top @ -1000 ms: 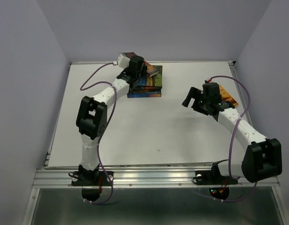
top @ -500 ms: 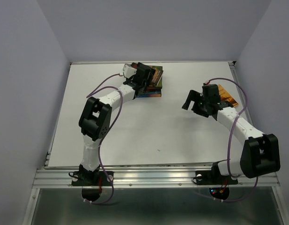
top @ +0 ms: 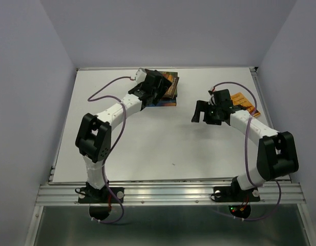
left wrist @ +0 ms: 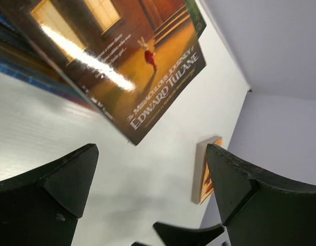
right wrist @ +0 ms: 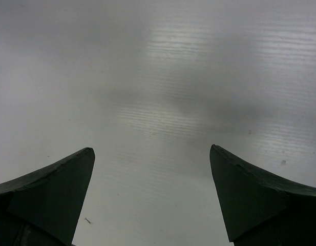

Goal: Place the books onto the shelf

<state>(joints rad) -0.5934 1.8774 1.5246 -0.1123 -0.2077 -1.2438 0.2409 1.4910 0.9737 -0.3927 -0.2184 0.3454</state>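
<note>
We see the left gripper (top: 159,88) at the table's (top: 147,148) 12 o'clock, poised over the stack of books (top: 167,102). Its jaws are spread wide with nothing between them, and in its wrist view the top book (left wrist: 147,61), dark brown, sits askew on the stack and overhangs the white surface. We find the right gripper (top: 201,113) at about 3 o'clock from the table's middle, jaws likewise wide apart and empty above the tabletop, while a lone orange book (top: 240,98) lies beyond it at 2 o'clock, near the right edge.
</note>
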